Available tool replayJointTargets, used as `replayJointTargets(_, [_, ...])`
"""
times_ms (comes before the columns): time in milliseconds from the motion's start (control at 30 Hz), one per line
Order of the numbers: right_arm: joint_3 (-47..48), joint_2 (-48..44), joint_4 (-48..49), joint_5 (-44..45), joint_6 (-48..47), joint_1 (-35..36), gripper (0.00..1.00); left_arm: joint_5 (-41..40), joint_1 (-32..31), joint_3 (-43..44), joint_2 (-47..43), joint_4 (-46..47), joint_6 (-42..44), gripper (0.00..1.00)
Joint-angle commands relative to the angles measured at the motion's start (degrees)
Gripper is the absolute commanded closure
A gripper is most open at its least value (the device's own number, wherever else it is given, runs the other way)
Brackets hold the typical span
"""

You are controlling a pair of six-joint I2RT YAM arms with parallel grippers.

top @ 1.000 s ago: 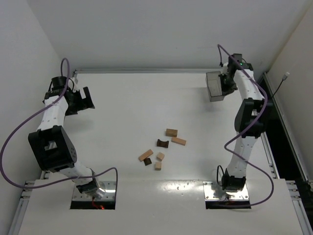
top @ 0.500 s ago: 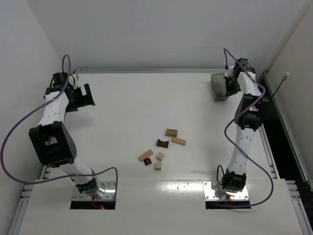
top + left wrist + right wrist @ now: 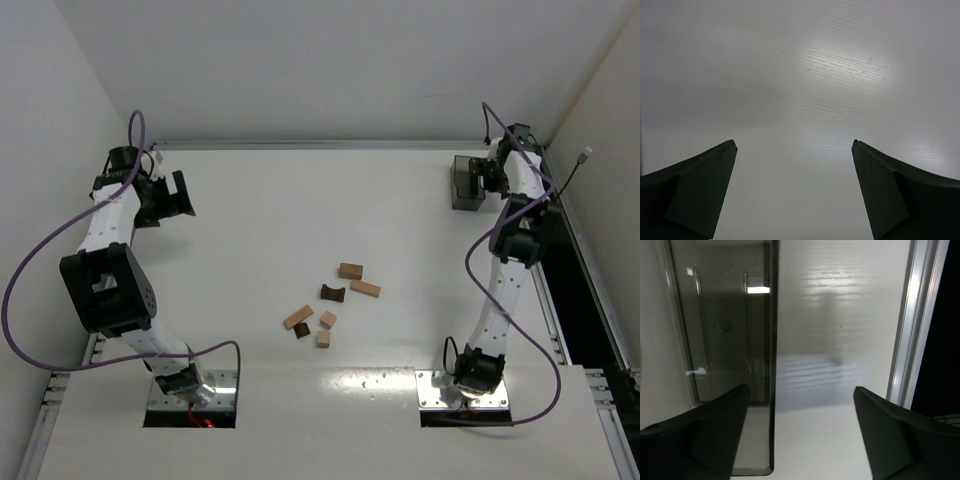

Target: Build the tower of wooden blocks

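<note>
Wooden blocks [image 3: 328,298] lie scattered, unstacked, near the centre of your table [image 3: 250,220]. Your left gripper [image 3: 795,145], ten o'clock, stands wide and empty. Your right gripper [image 3: 800,389], two o'clock, gapes wide astride the wall of the grey bin [image 3: 725,330].

**Blocks mid-table, bin far right**

The wood blocks [image 3: 333,293] lie in a loose cluster on the middle of my table [image 3: 250,240]. The bin [image 3: 465,185] stands in the far right corner, with my right gripper [image 3: 488,178] over its right wall. My left gripper [image 3: 172,197] is at the far left, well apart from the blocks.
</note>
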Motion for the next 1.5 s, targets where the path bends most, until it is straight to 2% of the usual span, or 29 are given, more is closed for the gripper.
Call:
replayJointTargets(0, [0.3,-3.6,0.0,-3.6,0.4,-0.6,0.14,1.6,-0.5,0.7,-1.0,0.9,1.0,0.00])
replayJointTargets(100, [-2.3,-9.6,-0.6,-8.8,0.4,-0.6,0.11,2.9,-0.5,-1.4,-3.0,2.3,1.7,0.00])
replayJointTargets(167, [-8.7,-15.0,2.9,-11.8,0.4,0.1,0.11,2.9,-1.5,-2.2,-4.5,3.5,1.7,0.00])
replayJointTargets(200, [-13.8,-21.4,4.4,-12.8,0.4,0.8,0.11,2.9,-1.5,-3.1,-6.1,4.4,2.4,0.00])
replayJointTargets(367, [-28.4,-40.1,14.2,-21.5,0.4,3.9,0.11,2.2,-5.6,-6.5,-9.5,6.3,3.6,0.00])
replayJointTargets(500, [-41.5,-51.0,14.0,-24.1,-0.1,7.6,0.14,2.2,-9.1,-7.1,-11.6,5.7,7.0,0.00])
replayJointTargets(567, [-46.6,-54.7,12.4,-26.5,-2.8,9.7,0.17,3.2,-13.1,-7.1,-12.5,4.4,10.9,0.00])
replayJointTargets(700, [-60.0,-62.8,4.4,-31.9,-17.3,18.8,0.25,1.2,-21.6,-8.4,-14.5,3.3,14.2,0.00])
replayJointTargets(767, [-65.3,-64.1,2.1,-32.9,-22.5,22.7,0.32,0.6,-22.2,-9.0,-14.5,4.7,12.8,0.00])
replayJointTargets(800, [-66.4,-64.1,0.2,-32.9,-25.5,26.9,0.32,-0.1,-22.2,-9.5,-14.5,4.7,12.1,0.00])
replayJointTargets(867, [-67.9,-64.1,-1.2,-31.8,-27.5,30.4,0.33,-0.7,-22.2,-9.5,-13.9,5.2,10.7,0.00])
replayJointTargets(933, [-68.4,-63.2,-0.6,-30.5,-27.5,34.8,0.34,-0.7,-22.2,-9.5,-13.9,5.2,9.1,0.00])
replayJointTargets(967, [-68.4,-62.2,0.0,-29.7,-27.5,36.1,0.40,-1.4,-22.2,-10.0,-13.9,5.9,9.1,0.00])
replayJointTargets(1067, [-67.6,-57.9,0.5,-25.7,-27.5,40.5,0.49,-3.2,-22.2,-10.5,-13.9,5.9,8.0,0.00])
replayJointTargets(1167, [-66.8,-53.6,2.1,-24.5,-26.1,43.3,0.50,-4.8,-21.7,-11.1,-15.2,5.9,8.0,0.00])
replayJointTargets(1367, [-67.6,-49.5,11.6,-17.7,-21.9,49.6,0.49,-7.4,-21.6,-10.4,-16.3,5.4,8.5,0.00])
replayJointTargets(1467, [-65.7,-46.0,12.8,-16.6,-20.5,50.1,0.49,-8.8,-21.0,-9.8,-16.3,5.4,9.0,0.00])
